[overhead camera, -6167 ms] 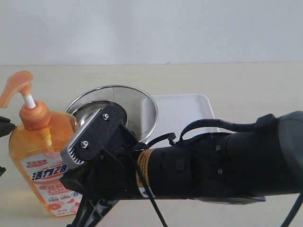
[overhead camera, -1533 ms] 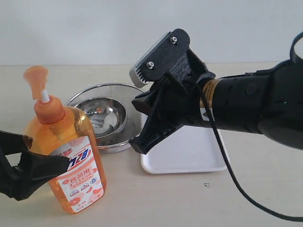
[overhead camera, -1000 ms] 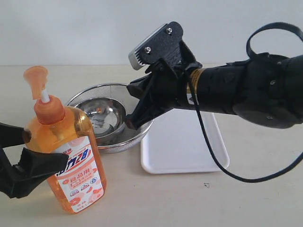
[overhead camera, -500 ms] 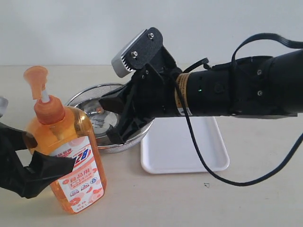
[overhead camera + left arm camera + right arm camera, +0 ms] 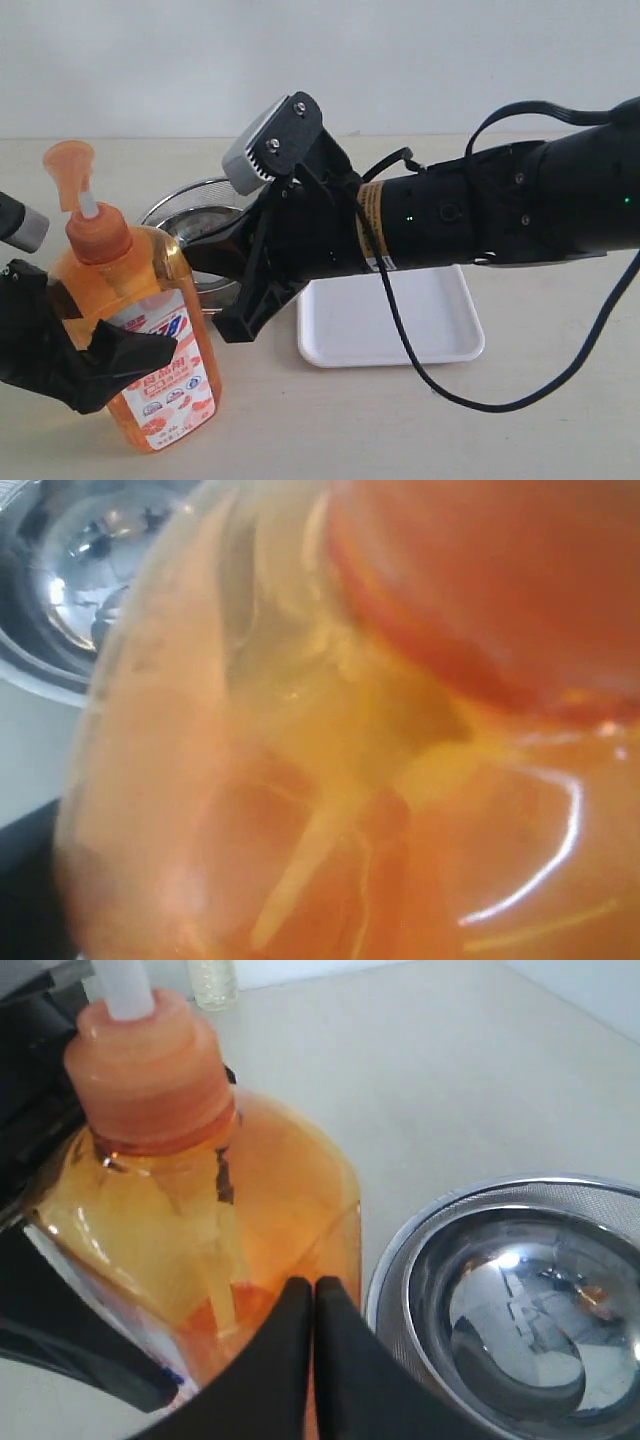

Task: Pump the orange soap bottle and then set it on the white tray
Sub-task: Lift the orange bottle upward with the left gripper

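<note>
The orange soap bottle (image 5: 130, 275) stands at the front left, slightly tilted, with its orange pump head (image 5: 68, 160) raised on the white stem. My left gripper (image 5: 100, 325) is closed round its body, one black finger (image 5: 125, 355) across the label; in the left wrist view the bottle (image 5: 350, 730) fills the frame. My right gripper (image 5: 228, 328) is shut and empty, reaching across to just beside the bottle's shoulder (image 5: 200, 1210), its tips (image 5: 314, 1285) pressed together. The white tray (image 5: 430, 320) lies empty at centre right, partly behind the right arm.
A round steel mesh strainer (image 5: 180, 215) holding a steel bowl (image 5: 520, 1300) sits between the bottle and the tray, mostly hidden by the right arm. A black cable (image 5: 430, 370) loops from that arm over the tray.
The right arm has swung left and down, from over the strainer to beside the bottle. The bottle has shifted and tilted a little in the left gripper's hold.
</note>
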Controlling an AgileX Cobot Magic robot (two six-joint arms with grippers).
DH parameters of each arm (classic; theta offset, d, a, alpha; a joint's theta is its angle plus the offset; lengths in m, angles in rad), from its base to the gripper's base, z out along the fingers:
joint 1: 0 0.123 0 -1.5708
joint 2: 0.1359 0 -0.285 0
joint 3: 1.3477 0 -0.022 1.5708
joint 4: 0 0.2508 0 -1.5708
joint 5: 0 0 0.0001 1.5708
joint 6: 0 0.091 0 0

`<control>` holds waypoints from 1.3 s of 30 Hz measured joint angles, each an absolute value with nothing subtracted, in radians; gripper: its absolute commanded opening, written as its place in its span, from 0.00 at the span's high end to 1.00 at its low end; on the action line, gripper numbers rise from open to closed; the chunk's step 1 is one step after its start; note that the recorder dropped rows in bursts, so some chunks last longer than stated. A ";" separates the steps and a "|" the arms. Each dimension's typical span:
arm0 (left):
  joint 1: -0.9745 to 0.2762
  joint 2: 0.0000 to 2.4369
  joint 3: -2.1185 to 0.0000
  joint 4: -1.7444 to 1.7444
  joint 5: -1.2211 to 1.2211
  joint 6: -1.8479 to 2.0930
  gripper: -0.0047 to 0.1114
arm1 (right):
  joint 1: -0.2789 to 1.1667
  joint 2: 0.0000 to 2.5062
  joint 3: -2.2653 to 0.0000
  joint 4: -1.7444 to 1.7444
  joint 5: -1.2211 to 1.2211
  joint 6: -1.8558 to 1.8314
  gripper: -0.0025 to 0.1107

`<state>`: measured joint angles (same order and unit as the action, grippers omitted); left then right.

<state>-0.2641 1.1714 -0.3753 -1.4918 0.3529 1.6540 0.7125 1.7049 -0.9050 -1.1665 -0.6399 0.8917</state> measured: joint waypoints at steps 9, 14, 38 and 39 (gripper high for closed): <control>-0.264 1.180 -0.371 -1.585 0.348 1.727 0.66 | 0.750 1.711 -0.905 -1.180 -0.539 0.901 0.98; -0.264 1.180 -0.369 -1.585 0.351 1.733 0.92 | 0.752 1.711 -0.905 -1.181 -0.531 0.901 0.98; -0.264 0.950 -0.360 -1.350 0.309 1.485 0.92 | 0.768 1.677 -0.905 -1.239 -0.471 0.916 0.98; -0.264 0.914 -0.360 -1.264 0.305 1.382 0.92 | 0.768 1.656 -0.905 -1.242 -0.444 0.916 0.98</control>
